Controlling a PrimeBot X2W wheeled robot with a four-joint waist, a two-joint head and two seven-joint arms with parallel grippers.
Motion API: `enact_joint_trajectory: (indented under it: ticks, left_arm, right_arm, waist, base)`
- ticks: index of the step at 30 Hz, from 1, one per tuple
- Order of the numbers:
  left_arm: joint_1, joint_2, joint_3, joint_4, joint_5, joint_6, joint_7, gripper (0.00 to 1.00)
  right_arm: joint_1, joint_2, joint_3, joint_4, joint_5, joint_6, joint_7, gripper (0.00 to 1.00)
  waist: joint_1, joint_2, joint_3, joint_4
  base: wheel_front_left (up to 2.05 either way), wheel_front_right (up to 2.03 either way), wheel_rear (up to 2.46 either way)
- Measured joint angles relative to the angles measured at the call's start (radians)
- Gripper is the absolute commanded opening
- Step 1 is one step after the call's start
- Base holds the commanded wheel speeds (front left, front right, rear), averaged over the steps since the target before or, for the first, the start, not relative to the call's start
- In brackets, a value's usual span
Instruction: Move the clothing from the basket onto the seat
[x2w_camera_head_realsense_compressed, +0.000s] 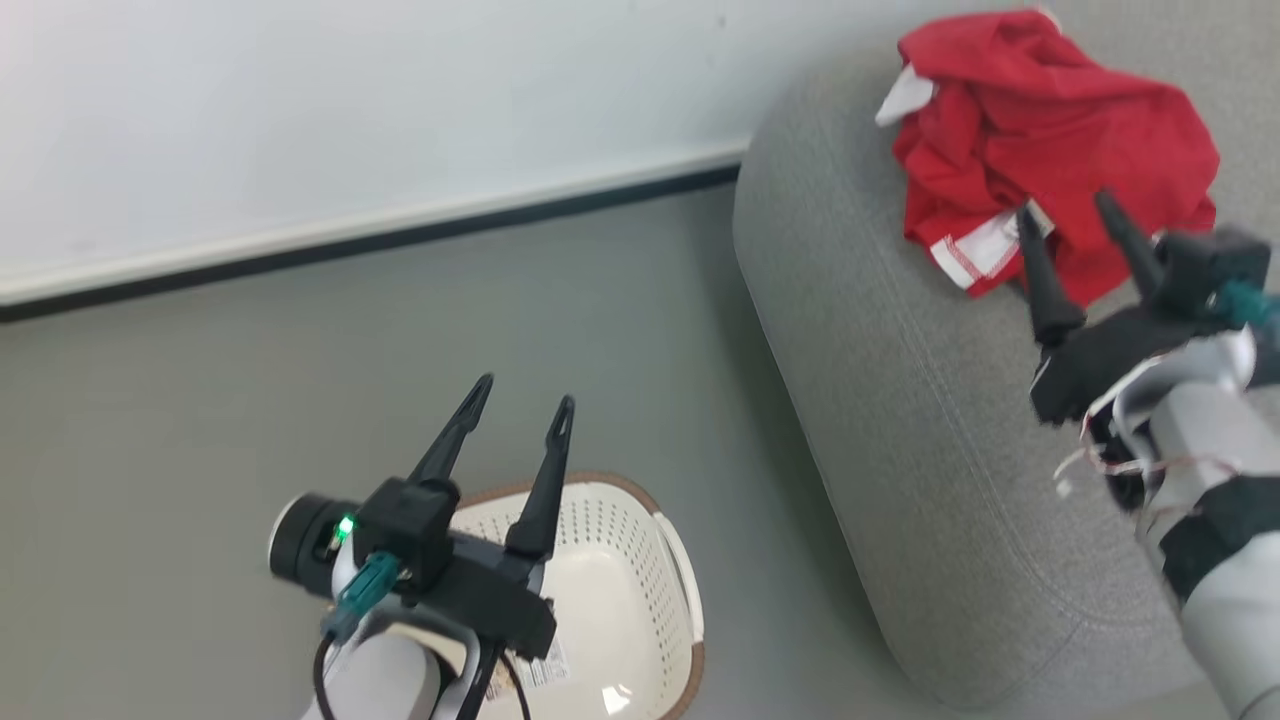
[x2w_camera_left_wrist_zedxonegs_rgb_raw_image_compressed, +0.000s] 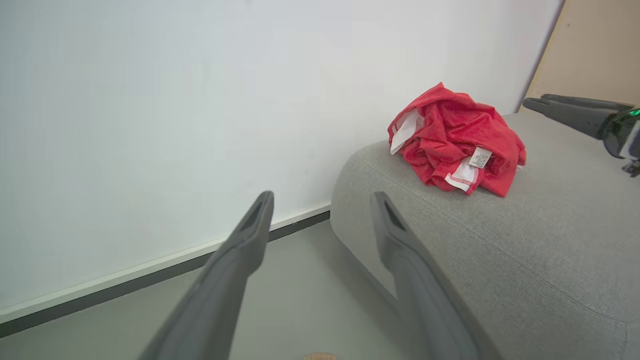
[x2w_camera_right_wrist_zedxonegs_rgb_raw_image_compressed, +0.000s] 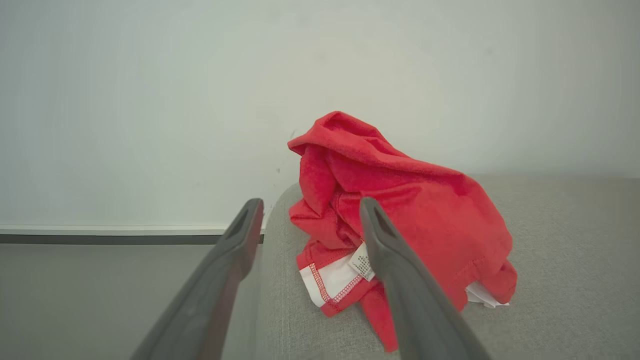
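The light grey seat (x2w_camera_head_realsense_compressed: 900, 420) is filling the right of the head view, its rounded end reaching toward the pale wall, while the cream basket (x2w_camera_head_realsense_compressed: 683, 580) is sitting on the grey floor beside the seat's rounded edge, apart from it. The clothing (x2w_camera_head_realsense_compressed: 1040, 140) is lying as one crumpled red heap on the seat's top, close to that rounded end, a white band stitched in red and a small label facing the robot; the mound is showing no clear long axis. What is visible of the basket's inside past the left arm is showing bare white plastic, so the transfer is looking finished or nearly so. The right gripper (x2w_camera_head_realsense_compressed: 1065, 205) is hovering over the seat, its two dark fingers spread wide with nothing between them; the clothing is lying straight ahead of its tips, which are reaching the heap's near edge by the white band, though contact cannot be told. The left gripper (x2w_camera_head_realsense_compressed: 526, 390) is hanging above the basket, equally parted and empty, well apart from the heap. The right arm is standing much the nearer, and the coming move is likely hinging on drawing it straight back without snagging that loose band.
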Motion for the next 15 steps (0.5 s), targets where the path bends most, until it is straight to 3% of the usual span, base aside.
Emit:
enact_joint_trajectory:
  ticks: [5, 15]
  left_arm:
    - [0.059, -0.001, 0.033, 0.027, -0.018, 0.009, -0.016, 1.0]
    - [0.224, 0.03, 0.125, 0.06, -0.059, 0.034, -0.034, 1.0]
  right_arm:
    - [0.115, 0.008, -0.002, -0.066, -0.002, -0.003, 0.0, 1.0]
    - [0.374, 0.055, -0.024, -0.226, -0.005, -0.078, 0.0, 1.0]
  waist:
    - [0.0, 0.0, -0.061, 0.027]
    - [0.0, -0.0001, -0.183, 0.107]
  base:
    - [0.0, 0.0, 0.0]
    - [0.0, 0.0, 0.0]
